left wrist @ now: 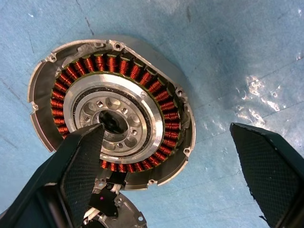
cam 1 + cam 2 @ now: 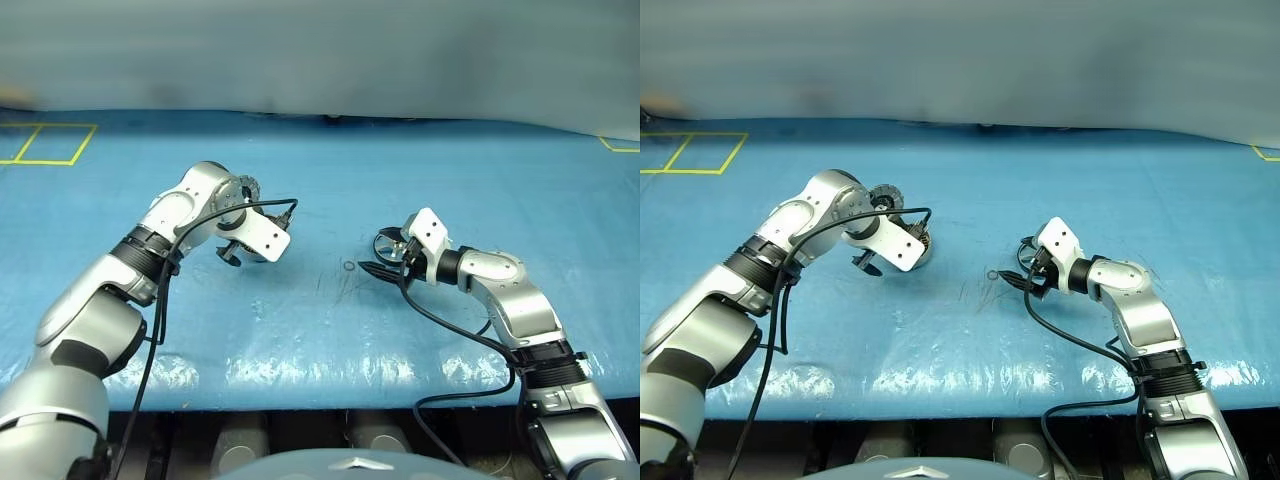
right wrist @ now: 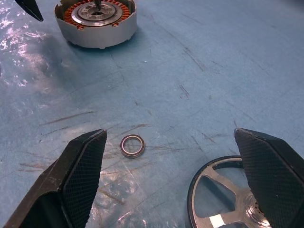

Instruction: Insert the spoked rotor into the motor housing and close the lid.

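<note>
My left gripper [image 1: 166, 175] hangs steeply downward with its jaws spread wide and nothing between them, right over the one motor housing [image 1: 111, 111], which lies on the left of the blue mat [image 2: 330, 330] with its copper windings up; the lid [image 2: 247, 188] shows just past my left wrist on the far side. My right gripper [image 3: 175, 175] reaches nearly level toward the left, jaws wide apart and empty, low over the single spoked rotor [image 3: 228, 199] lying flat right of centre. One small metal ring [image 3: 132, 145] lies on the scratched mat between rotor and housing, near the rotor.
</note>
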You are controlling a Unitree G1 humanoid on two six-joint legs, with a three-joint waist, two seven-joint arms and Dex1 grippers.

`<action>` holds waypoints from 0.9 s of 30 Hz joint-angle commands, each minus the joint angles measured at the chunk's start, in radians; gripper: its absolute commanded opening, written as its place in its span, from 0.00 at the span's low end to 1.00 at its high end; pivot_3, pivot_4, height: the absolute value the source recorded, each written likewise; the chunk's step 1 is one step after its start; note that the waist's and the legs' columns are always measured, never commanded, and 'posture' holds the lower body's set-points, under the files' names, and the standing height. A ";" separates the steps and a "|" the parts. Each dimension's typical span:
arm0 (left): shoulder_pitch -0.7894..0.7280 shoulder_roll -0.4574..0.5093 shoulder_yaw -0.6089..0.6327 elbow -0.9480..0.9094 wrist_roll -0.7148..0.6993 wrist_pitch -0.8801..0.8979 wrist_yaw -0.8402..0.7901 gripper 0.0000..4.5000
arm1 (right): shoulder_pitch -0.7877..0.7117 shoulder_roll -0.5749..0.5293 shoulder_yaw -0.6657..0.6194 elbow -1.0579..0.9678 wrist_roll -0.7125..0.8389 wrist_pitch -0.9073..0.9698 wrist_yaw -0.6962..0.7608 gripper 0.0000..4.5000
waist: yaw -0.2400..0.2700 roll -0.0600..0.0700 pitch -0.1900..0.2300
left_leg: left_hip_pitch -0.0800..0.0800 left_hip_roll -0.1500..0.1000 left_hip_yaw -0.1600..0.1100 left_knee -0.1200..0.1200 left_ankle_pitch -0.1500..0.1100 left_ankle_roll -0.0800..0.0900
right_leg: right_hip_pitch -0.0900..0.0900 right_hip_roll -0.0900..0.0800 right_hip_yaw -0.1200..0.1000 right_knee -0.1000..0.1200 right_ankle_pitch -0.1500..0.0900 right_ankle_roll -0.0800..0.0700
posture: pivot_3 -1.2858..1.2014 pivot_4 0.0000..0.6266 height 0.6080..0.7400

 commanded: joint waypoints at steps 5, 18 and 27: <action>0.002 -0.003 0.000 -0.004 0.013 -0.016 -0.009 1.00 | -0.010 -0.001 -0.016 -0.032 0.006 -0.008 -0.007 1.00 | 0.000 0.000 0.000 | 0.000 0.000 0.000 0.000 0.000 0.000 | 0.000 0.000 0.000 0.000 0.000 0.000 | 0.52 0.24 1.00; 0.003 -0.069 -0.031 0.163 0.062 -0.087 0.083 0.96 | 0.004 0.007 -0.025 -0.059 0.012 -0.010 -0.031 1.00 | 0.002 0.000 0.000 | 0.001 0.000 0.000 0.001 0.000 0.000 | 0.001 0.000 0.000 0.000 0.000 0.000 | 0.52 0.24 1.00; -0.018 -0.095 -0.040 0.270 0.093 -0.181 0.153 0.62 | 0.023 0.013 -0.048 -0.081 0.020 -0.020 -0.062 1.00 | 0.004 0.002 -0.001 | 0.006 0.000 0.000 0.002 0.000 0.000 | 0.005 0.000 0.000 0.003 -0.002 0.005 | 0.52 0.24 1.00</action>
